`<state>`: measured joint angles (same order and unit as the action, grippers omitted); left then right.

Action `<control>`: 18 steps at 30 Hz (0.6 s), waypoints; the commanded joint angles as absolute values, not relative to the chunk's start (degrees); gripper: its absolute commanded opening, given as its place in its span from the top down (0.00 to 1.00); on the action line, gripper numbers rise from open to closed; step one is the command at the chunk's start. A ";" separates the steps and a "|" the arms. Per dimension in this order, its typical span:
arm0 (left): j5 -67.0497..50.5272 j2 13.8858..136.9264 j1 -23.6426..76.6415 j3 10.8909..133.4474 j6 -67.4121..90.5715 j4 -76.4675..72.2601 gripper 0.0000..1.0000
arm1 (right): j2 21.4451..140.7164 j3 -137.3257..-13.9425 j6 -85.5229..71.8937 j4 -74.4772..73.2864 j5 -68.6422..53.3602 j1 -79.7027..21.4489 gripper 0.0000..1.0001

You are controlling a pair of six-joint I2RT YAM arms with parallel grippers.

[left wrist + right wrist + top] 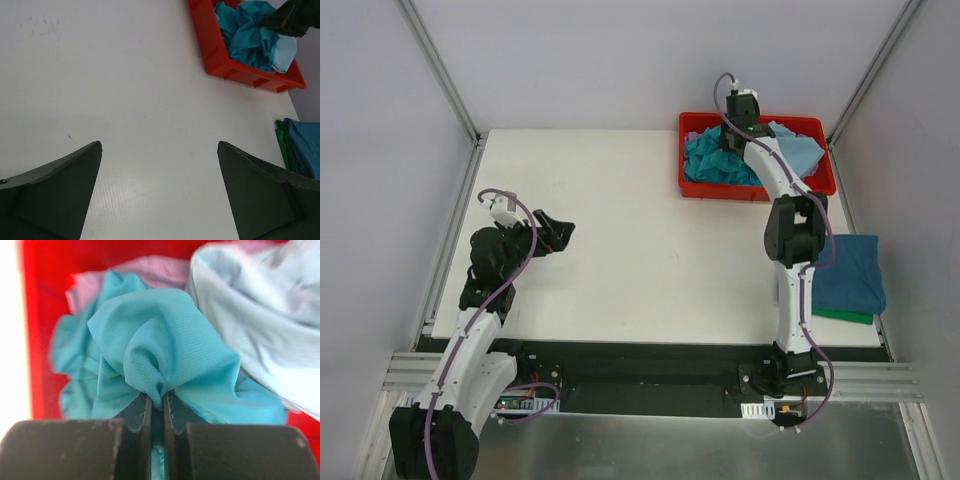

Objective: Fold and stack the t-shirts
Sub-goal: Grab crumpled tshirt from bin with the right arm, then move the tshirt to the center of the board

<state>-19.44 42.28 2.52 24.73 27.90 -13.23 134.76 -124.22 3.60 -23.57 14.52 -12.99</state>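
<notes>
Teal mesh fabric is bunched into a ridge, and the right gripper (pixel 157 405) is clamped tight on that ridge, its 2 fingers nearly touching with a fold of the teal t-shirt (pixel 165 355) between them. The shirt lies in the red bin (pixel 720 192) at the far right of the table (pixel 640 250).

The hold looks narrow: only a small pucker is caught, so the cloth could slide free on a lift. The pale blue shirt (pixel 250 315) lies against the teal one, and a lilac garment (pixel 150 270) sits behind it. If these are tangled, a pull may drag 2 shirts out together or tug the bin along.

Besides these 3 crumpled garments, nothing else can be made out in the bin. Near the right edge, a folded blue shirt (pixel 850 272) rests on a folded green one (pixel 840 315).

The left gripper (pixel 160 145) hangs over bare table, spread wide and holding nothing.
</notes>
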 commanded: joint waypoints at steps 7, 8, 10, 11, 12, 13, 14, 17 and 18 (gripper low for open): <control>-21.27 35.08 2.29 25.93 29.27 -14.68 0.01 | 102.76 -123.93 6.85 -20.66 2.91 -23.98 1.00; -20.66 34.20 2.29 25.67 29.53 -14.50 0.01 | 101.35 -123.93 7.20 -20.39 1.94 -26.43 0.99; -19.43 32.61 2.28 25.31 29.79 -13.80 0.01 | 98.80 -124.54 7.73 -19.95 0.62 -30.65 1.00; -18.99 31.74 2.20 25.31 29.71 -13.45 0.01 | 98.01 -124.80 8.00 -19.43 -1.82 -32.41 0.99; -18.29 30.86 2.28 25.31 29.88 -12.84 0.01 | 97.48 -125.33 8.35 -18.81 -2.72 -34.43 0.99; -17.76 30.15 2.29 25.49 29.97 -12.14 0.01 | 97.12 -125.94 8.52 -18.11 -3.51 -36.02 0.99; -17.23 29.19 2.20 25.49 29.97 -11.61 0.01 | 97.03 -126.90 8.61 -17.41 -4.12 -37.69 1.00; -15.48 26.38 2.29 25.23 30.41 -10.46 0.01 | 97.91 -130.24 8.09 -15.91 -5.71 -40.77 0.99; -14.60 25.50 2.20 24.96 30.76 -10.02 0.01 | 98.08 -130.69 6.52 -15.82 -5.80 -41.04 0.99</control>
